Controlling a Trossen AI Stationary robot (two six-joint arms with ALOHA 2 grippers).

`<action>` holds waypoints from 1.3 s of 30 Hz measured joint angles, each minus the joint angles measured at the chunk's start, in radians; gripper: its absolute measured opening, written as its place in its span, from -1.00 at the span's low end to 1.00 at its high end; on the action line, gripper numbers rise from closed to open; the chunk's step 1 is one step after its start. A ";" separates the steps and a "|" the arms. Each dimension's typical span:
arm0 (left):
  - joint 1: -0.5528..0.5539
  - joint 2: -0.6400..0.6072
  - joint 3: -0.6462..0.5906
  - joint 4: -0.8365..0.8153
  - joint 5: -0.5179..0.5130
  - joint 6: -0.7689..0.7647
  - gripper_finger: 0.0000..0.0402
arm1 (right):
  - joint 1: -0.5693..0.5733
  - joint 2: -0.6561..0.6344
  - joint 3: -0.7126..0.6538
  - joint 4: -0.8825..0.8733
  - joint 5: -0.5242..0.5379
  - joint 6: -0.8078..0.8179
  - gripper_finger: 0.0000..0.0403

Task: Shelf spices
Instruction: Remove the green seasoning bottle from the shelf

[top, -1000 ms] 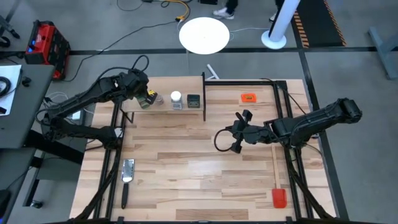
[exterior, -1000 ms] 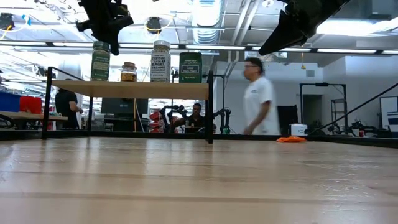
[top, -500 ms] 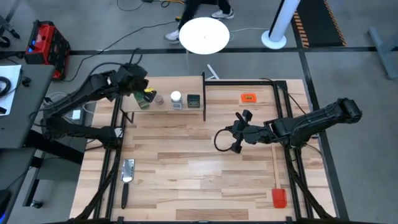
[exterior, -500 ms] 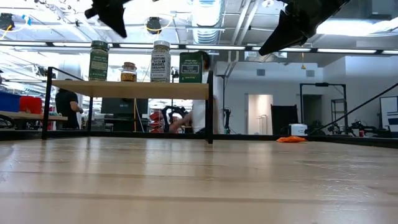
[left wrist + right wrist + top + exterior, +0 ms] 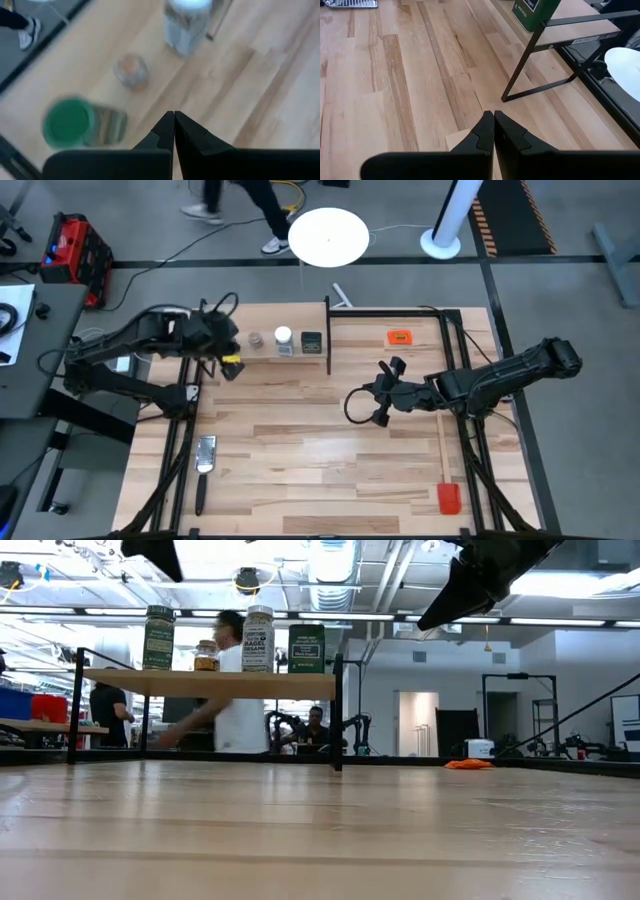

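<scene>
With all four spices [image 5: 235, 638] standing on the shelf [image 5: 208, 683], your left pincer [image 5: 173, 116] hangs pressed together and empty above the shelf's left end; judge placement done and retract that arm.

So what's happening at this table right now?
All four spices stand on the shelf: the green-lidded jar, the brownish jar, the clear jar with white lid and the black tin. The left gripper is shut and empty, just off the shelf's left end. The right gripper, also shut and empty, waits over mid-table.
</scene>
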 joint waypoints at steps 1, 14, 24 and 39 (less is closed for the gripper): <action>-0.020 -0.004 0.000 -0.030 -0.003 -0.026 -1.00 | 0.000 0.000 0.000 0.000 0.000 0.000 -0.92; -0.119 -0.006 -0.007 -0.246 -0.203 -0.231 -1.00 | 0.000 0.000 0.000 0.003 -0.001 0.019 -0.93; -0.119 -0.007 -0.061 -0.240 -0.232 -0.239 -1.00 | 0.000 0.000 0.000 -0.001 -0.001 0.019 -0.93; -0.119 -0.007 -0.061 -0.193 -0.342 -0.213 -1.00 | 0.000 0.000 0.000 -0.004 0.000 0.018 -0.93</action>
